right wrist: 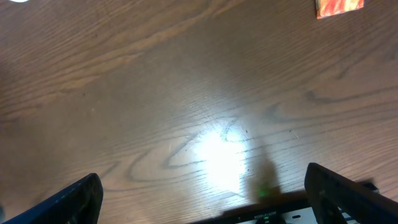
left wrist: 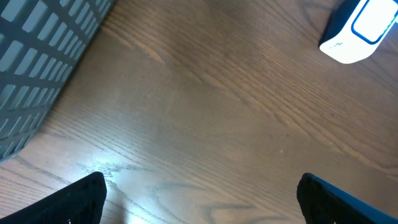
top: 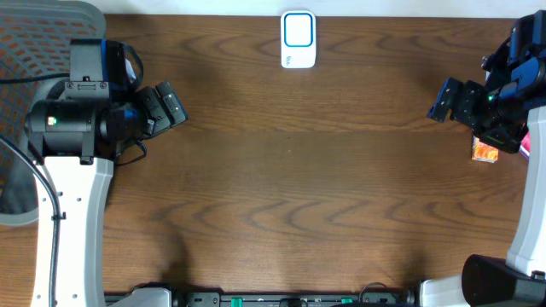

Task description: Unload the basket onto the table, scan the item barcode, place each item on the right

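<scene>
**Overhead.** The desk is dark brown wood with long, wavy grain. The left claw, black and blocky, stands wide and holds nothing. The scanner, a white rounded slab with a blue-edged window, lies well ahead of it and off to one side. Behind this claw is a basket of grey plastic. The right claw, black with blue parts, also gapes and is empty. The item, a small orange box, sits close by it on the desk, partly hidden under the arm.

**Left wrist.** Two dark fingers show only at the lower corners, far apart, with bare wood grain between them. The scanner's smooth white shell with its blue outline is far ahead, at the upper right. The basket, a grid of square holes, runs along the other side.

**Right wrist.** Both black fingers are spread to the lower corners. Glossy wood with a bright glare patch lies between them. The item is an orange, straight-edged patch far ahead, cut off by the top edge.
</scene>
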Robot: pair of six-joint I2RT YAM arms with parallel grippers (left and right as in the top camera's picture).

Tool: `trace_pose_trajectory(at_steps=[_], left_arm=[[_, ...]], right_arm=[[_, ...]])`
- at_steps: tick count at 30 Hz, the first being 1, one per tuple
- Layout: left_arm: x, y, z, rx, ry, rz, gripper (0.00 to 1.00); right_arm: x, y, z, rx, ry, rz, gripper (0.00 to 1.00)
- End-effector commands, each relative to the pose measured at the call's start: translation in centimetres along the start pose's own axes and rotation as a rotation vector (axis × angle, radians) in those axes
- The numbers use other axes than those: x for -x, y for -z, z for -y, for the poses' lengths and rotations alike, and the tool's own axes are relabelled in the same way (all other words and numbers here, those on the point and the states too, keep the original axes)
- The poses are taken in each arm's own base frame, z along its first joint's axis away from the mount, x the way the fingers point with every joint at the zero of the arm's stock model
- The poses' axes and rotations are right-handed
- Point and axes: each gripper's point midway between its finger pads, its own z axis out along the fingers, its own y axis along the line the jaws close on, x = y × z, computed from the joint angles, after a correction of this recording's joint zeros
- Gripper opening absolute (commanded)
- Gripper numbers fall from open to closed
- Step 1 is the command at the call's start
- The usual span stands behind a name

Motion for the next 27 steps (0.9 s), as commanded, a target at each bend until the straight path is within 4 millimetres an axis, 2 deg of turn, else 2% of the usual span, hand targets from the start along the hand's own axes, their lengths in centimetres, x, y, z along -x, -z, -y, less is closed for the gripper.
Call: trace_pose_trajectory(at_steps=[1, 14, 20, 24, 27], left_arm=[[0.1, 0.1, -0.3, 0.008, 0.001, 0.003, 0.98], [0.1, 0.1, -0.3, 0.008, 0.001, 0.003, 0.98], [0.0, 0.1, -0.3, 0.009, 0.001, 0.003, 0.98], [0.1, 0.1, -0.3, 0.008, 0.001, 0.003, 0.98], [0.1, 0.1, -0.3, 0.008, 0.001, 0.003, 0.98]], right_arm=[[-0.1, -0.2, 0.0, -0.006, -0.006, -0.009, 0.99], [0.2, -0.5, 0.4, -0.037, -0.004, -0.005, 0.99], [1.0, -0.3, 0.4, -0.046, 0.004, 0.041, 0.99], [1.8, 0.5, -1.1, -0.009, 0.043, 0.113, 0.99], [2.2, 1.7, -3.6, 0.038, 0.151, 0.2, 0.99]])
